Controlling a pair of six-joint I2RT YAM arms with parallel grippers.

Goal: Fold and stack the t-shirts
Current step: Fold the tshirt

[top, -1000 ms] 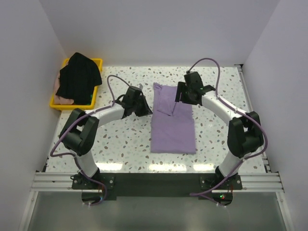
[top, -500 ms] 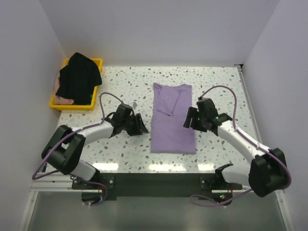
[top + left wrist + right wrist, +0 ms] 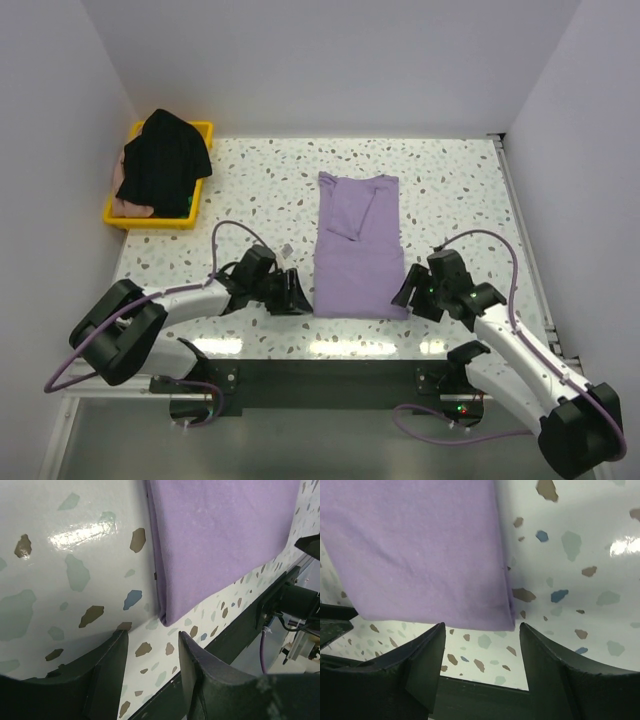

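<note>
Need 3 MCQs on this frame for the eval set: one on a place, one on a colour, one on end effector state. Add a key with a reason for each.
1. Where is the black t-shirt?
A) heaped in the yellow tray at the far left
B) spread out in the middle
C) held by the right arm

2. What colour is the flat t-shirt in the middle?
A) pale pink
B) black
C) lavender

3. How do the left end effector and right end effector stand?
A) both shut on cloth
B) both open, one at each near corner of the flat t-shirt, gripping nothing
C) left open, right shut

Key:
1 A: the top view shows it draped over the tray.
2 C: it reads lavender in all three views.
3 B: each wrist view shows a wide gap holding nothing, with a shirt corner just beyond.
</note>
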